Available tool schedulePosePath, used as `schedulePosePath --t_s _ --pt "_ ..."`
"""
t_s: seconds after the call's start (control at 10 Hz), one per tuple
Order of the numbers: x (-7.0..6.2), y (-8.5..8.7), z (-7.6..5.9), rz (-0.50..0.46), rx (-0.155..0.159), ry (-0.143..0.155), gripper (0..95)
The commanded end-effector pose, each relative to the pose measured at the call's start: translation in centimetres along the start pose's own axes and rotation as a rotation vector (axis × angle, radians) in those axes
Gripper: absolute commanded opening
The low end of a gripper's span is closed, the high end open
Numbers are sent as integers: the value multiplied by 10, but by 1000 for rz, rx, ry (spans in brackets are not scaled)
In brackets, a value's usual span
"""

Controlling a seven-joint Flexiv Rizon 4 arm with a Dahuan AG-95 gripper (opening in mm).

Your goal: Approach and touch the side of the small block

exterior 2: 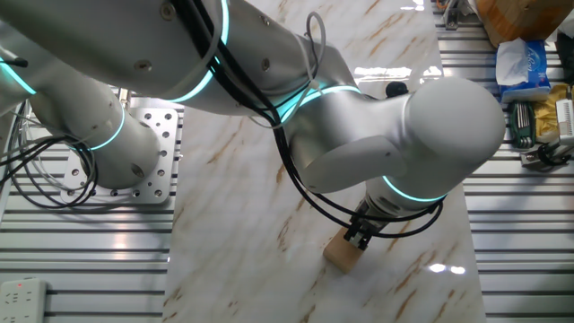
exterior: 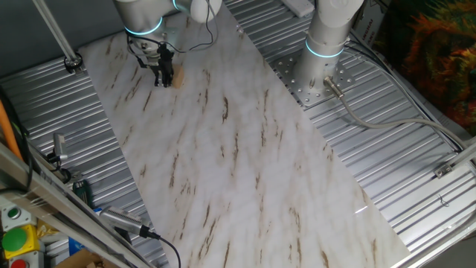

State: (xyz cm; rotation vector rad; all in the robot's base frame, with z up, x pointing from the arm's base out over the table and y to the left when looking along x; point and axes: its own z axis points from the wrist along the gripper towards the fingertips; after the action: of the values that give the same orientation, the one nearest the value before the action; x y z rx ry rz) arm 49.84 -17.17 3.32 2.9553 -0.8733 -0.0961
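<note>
The small block (exterior: 177,78) is a light tan wooden cube on the marble-patterned table (exterior: 238,164), near its far left corner. It also shows in the other fixed view (exterior 2: 342,253), low in the frame. My gripper (exterior: 161,80) hangs straight down right beside the block, its dark fingertips (exterior 2: 360,240) at the block's side and top edge, touching or nearly touching. The fingers look close together with nothing between them. The arm's large silver wrist hides the upper part of the gripper.
The arm's base (exterior: 326,45) stands on a perforated plate at the far right. Ribbed metal surfaces (exterior: 416,171) flank the marble sheet. Tools and a tissue box (exterior 2: 523,65) lie at one edge, cables (exterior 2: 45,179) beside the base.
</note>
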Motion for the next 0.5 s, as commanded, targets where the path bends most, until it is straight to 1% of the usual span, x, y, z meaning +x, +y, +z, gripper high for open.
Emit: schedulePosePath --t_s 0.1,0.5 --pt "0 0 0 -3 2 -3 0" --pt "0 2 -1 -12 5 -9 0"
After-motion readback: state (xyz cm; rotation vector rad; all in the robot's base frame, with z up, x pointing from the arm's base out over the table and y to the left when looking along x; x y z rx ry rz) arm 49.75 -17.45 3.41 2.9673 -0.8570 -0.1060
